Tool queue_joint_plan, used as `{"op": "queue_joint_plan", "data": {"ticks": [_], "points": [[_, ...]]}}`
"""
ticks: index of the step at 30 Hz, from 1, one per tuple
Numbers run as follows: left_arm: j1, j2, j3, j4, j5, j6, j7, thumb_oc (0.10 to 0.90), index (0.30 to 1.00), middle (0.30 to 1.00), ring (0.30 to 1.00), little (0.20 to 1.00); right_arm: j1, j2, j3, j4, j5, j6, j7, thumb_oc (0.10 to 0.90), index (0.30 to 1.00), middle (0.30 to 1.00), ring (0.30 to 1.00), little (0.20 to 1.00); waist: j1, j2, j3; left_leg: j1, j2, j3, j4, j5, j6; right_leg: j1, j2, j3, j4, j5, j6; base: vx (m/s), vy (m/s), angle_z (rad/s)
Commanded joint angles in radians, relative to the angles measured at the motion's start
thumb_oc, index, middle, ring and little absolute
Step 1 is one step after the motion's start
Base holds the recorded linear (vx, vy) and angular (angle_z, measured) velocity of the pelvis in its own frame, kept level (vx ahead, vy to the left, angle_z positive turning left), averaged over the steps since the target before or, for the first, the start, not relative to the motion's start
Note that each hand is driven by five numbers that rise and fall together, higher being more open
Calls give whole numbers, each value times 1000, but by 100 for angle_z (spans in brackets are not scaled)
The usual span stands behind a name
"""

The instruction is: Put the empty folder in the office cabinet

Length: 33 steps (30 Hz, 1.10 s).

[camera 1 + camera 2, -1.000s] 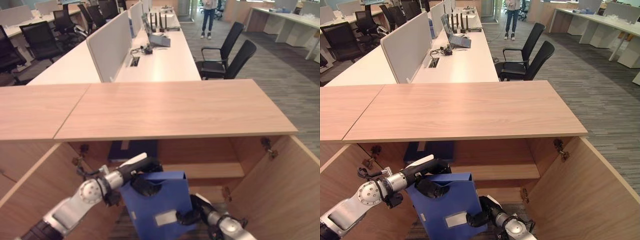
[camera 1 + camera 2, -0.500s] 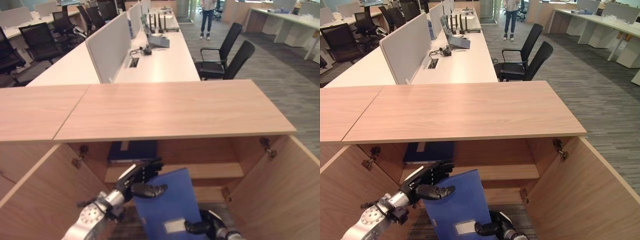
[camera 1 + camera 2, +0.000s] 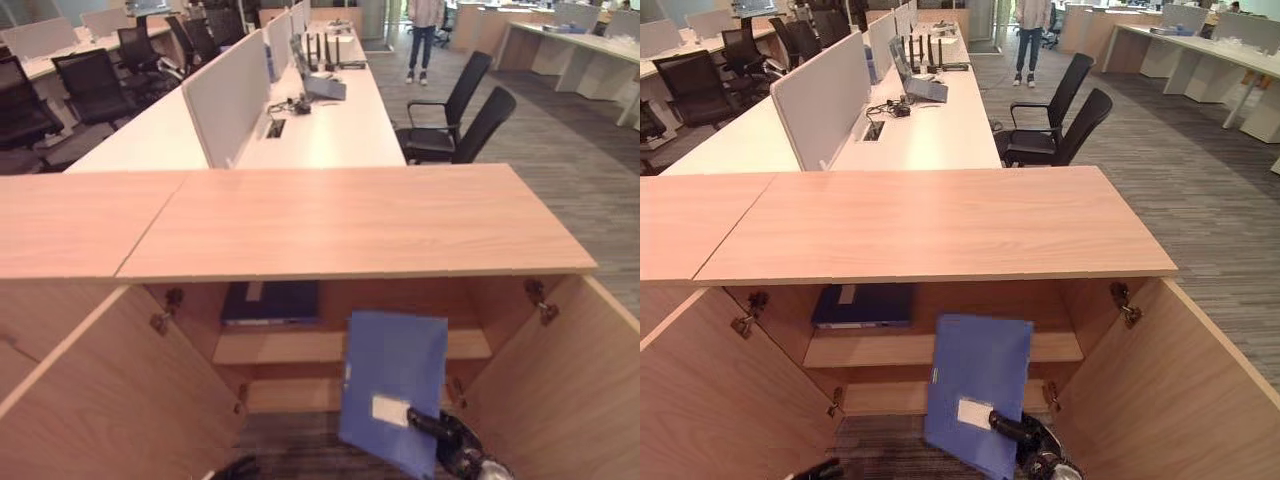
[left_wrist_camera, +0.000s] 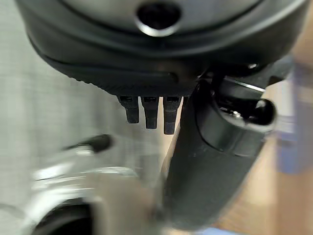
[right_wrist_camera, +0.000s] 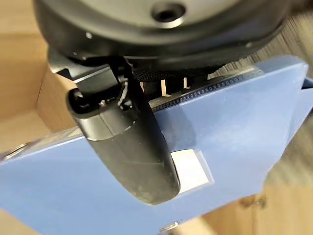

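The blue folder (image 3: 392,385) stands nearly upright in front of the open office cabinet (image 3: 350,225), its long axis running up and down and leaning slightly, its upper edge level with the cabinet's middle shelf (image 3: 290,346). It is a smooth, flat plastic rectangle with 1 small white label near its lower edge. The right hand (image 5: 128,142) grips it from below at the lower right corner: its thumb presses across the front face beside the label and the fingers are behind the sheet. The left hand (image 4: 215,142) shows in its own wrist view, blurred; its fingers look straight and hold nothing, though I cannot be sure. The cabinet is light wood grain with both doors swung open. A dark blue binder (image 3: 270,301) lies flat on the shelf's left side.
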Motion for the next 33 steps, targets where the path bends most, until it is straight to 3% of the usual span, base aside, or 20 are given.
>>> {"op": "queue_joint_plan", "data": {"ticks": [1,6,14,16,18,19,20,21,22,24,27,28,30,33], "points": [[-144,-8,-24,151,29,-22,69,800,900,900,900,900,-131,81,-11,-81,208,-95,45,400,300,300,300,300,-4,-11,3,-37,5,-14,-6,-9,-45,-18,38,-44,7,-16,-34,37,71,2],[-211,-68,28,511,87,-57,197,800,900,900,900,900,-193,125,-39,-93,383,-193,54,400,300,300,300,300,-3,-17,-12,-37,-15,-17,-6,-29,-38,-27,25,-39,7,-11,-22,54,95,-4],[-151,-67,24,576,179,-76,261,800,900,900,900,900,-332,118,-127,-67,462,-294,14,400,300,300,300,300,55,-28,-32,-24,-69,-38,-6,-74,-4,-20,-35,-62,38,1,18,81,129,6],[-143,-61,11,561,201,-81,274,800,900,900,900,900,-367,117,-151,-69,471,-325,1,400,300,300,300,300,69,-24,-26,-9,-93,-48,-6,-92,16,-36,-81,-69,122,-2,38,106,202,25],[-137,-56,-8,539,221,-84,279,800,900,900,900,900,-385,135,-168,-85,497,-339,-2,400,300,300,300,300,70,-11,-13,11,-116,-58,-6,-118,43,-77,-143,-58,252,46,64,89,295,28],[-131,-40,-40,500,247,-84,286,800,900,900,900,900,-397,157,-155,-114,527,-364,-7,400,300,300,300,300,74,8,31,26,-123,-47,-6,-141,71,-177,-236,-82,455,82,81,48,297,23],[-131,-40,-41,499,248,-83,286,800,900,900,900,900,-397,157,-155,-117,526,-365,-9,400,300,300,300,300,74,5,30,24,-127,-47,-6,-143,73,-185,-244,-78,469,76,83,37,208,7],[-126,-37,-58,485,268,-85,288,800,900,900,900,900,-404,162,-155,-120,531,-372,-15,400,300,300,300,300,78,9,40,24,-119,-35,-6,-152,71,-205,-252,-119,466,71,76,21,-33,-7],[-118,-34,-71,468,284,-83,291,800,900,900,900,900,-412,160,-155,-122,529,-374,-24,400,300,300,300,300,81,12,46,15,-108,-30,-6,-149,65,-215,-241,-144,422,66,69,15,-147,-20],[-111,-10,-88,416,282,-97,292,800,900,900,900,900,-450,154,-152,-124,530,-384,-27,400,300,300,300,300,75,12,98,13,-86,-28,-6,-146,43,-313,-168,-151,312,85,70,16,-210,-23],[-107,10,-89,373,291,-107,297,800,900,900,900,900,-456,142,-152,-124,518,-405,-46,400,300,300,300,300,91,-5,111,22,-83,-36,-6,-157,36,-304,-151,-135,205,111,84,145,-160,1],[-98,12,-86,353,288,-108,301,800,900,900,900,900,-457,150,-154,-123,528,-405,-49,400,300,300,300,300,98,-14,120,29,-87,-41,-6,-164,34,-294,-143,-140,190,123,78,227,-258,28],[-93,11,-90,286,225,-123,300,800,900,900,900,900,-538,133,-181,-136,536,-460,-67,400,300,300,300,300,113,7,152,-15,-59,-66,-6,-142,20,-320,-132,-155,191,115,61,86,-283,20],[-101,12,-107,253,204,-131,300,800,900,900,900,900,-604,120,-219,-125,547,-491,-80,400,300,300,300,300,117,20,173,-59,-43,-88,-3,-128,14,-355,-133,-161,215,98,51,-15,-159,26]]}}
